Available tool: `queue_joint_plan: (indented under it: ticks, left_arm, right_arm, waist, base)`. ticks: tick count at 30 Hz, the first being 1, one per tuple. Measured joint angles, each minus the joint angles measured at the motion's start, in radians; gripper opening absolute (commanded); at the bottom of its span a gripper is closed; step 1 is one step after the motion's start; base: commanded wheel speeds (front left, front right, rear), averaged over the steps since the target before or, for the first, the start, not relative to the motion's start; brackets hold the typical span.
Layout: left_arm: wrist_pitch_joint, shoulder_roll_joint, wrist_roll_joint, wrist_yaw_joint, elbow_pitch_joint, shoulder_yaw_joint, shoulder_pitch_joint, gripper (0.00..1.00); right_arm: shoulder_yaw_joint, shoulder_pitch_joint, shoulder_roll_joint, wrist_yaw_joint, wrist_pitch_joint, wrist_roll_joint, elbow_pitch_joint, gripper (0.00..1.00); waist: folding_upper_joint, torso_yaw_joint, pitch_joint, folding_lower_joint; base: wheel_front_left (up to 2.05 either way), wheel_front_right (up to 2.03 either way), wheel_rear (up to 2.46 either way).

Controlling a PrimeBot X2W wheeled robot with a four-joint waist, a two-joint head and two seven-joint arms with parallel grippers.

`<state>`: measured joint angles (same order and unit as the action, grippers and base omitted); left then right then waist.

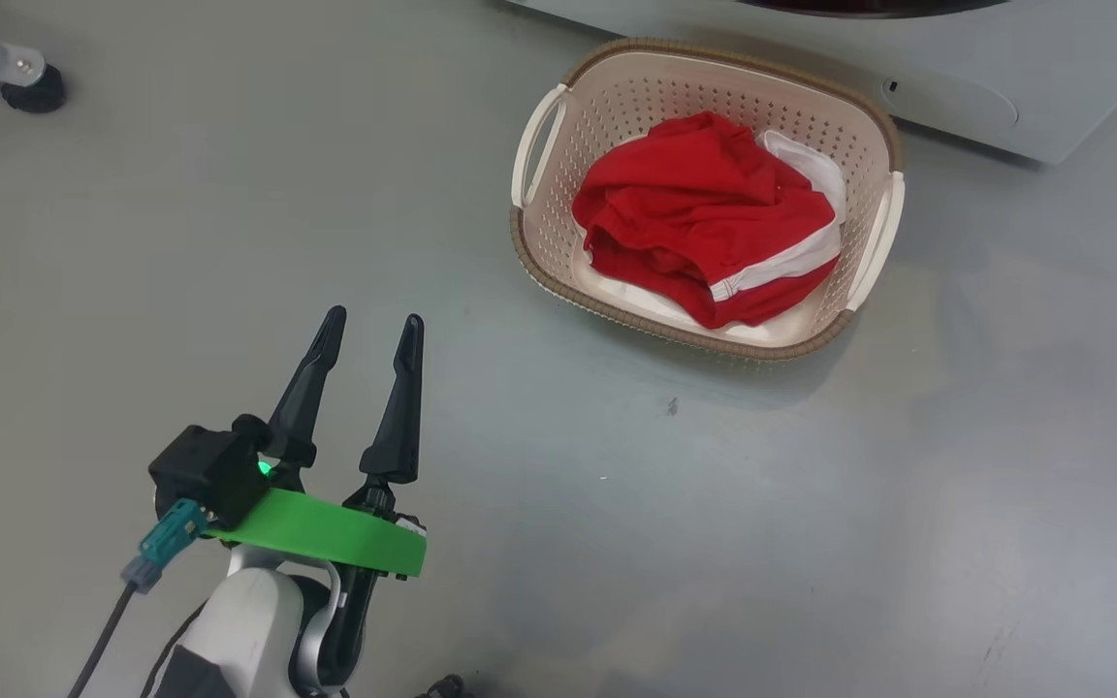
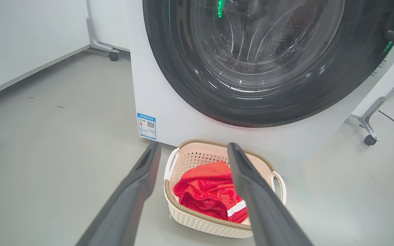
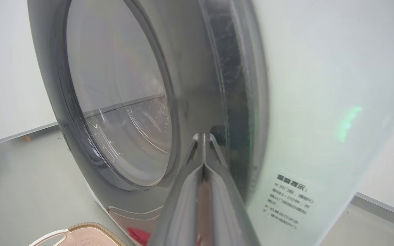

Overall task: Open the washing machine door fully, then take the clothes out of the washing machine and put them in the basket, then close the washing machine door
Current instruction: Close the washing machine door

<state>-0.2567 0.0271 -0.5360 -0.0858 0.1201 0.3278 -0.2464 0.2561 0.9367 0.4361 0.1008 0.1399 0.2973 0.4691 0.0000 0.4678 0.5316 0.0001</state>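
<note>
Left gripper (image 1: 374, 315) hangs above the grey floor (image 1: 811, 533), to the left of the basket (image 1: 714, 50) and well apart from it; jaws spread wide, nothing between them. In the left wrist view the same gripper (image 2: 193, 146) points toward the basket. The basket stands on the floor, holding the clothes (image 1: 704, 213): a bunched red heap with white trim, wholly inside the rim. Directly behind the basket stands the washing machine (image 2: 169, 102), blue label (image 2: 146, 125) at its lower corner. The washing machine door (image 2: 169, 51) above the basket stands partly open from the machine front. Right of the basket and higher, the right gripper (image 3: 204, 136) is at the door's outer edge, jaws pressed together, holding nothing; contact with the door cannot be confirmed.
</note>
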Motion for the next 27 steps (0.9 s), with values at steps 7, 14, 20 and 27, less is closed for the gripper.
queue_joint_plan:
  ticks: [7, 14, 20, 27]
  left_arm:
    - [0.0, 0.0, 0.023, 0.0, 0.026, -0.027, 0.0, 1.0]
    - [0.0, 0.0, 0.042, 0.0, 0.056, -0.071, 0.003, 1.0]
    - [0.0, 0.01, 0.064, 0.0, 0.066, -0.105, 0.018, 1.0]
    - [0.0, 0.033, 0.072, 0.0, 0.086, -0.141, 0.068, 1.0]
  right_arm:
    - [-0.009, -0.083, -0.052, -0.001, 0.062, 0.039, 0.031, 0.0]
    - [0.0, -0.173, -0.108, -0.001, 0.093, 0.07, 0.033, 0.0]
    - [-0.002, -0.256, -0.153, -0.001, 0.104, 0.086, 0.037, 0.0]
    - [-0.024, -0.351, -0.192, -0.016, 0.109, 0.113, 0.04, 0.0]
  waist:
    - [0.0, -0.016, -0.063, -0.0001]
    - [0.0, -0.059, -0.144, -0.0001]
    - [0.0, -0.11, -0.204, -0.0001]
    - [0.0, -0.181, -0.276, -0.0001]
  base:
    - [0.0, 0.0, 0.0]
    - [0.0, 0.0, 0.0]
    - [0.0, 0.0, 0.0]
    - [0.0, 0.0, 0.0]
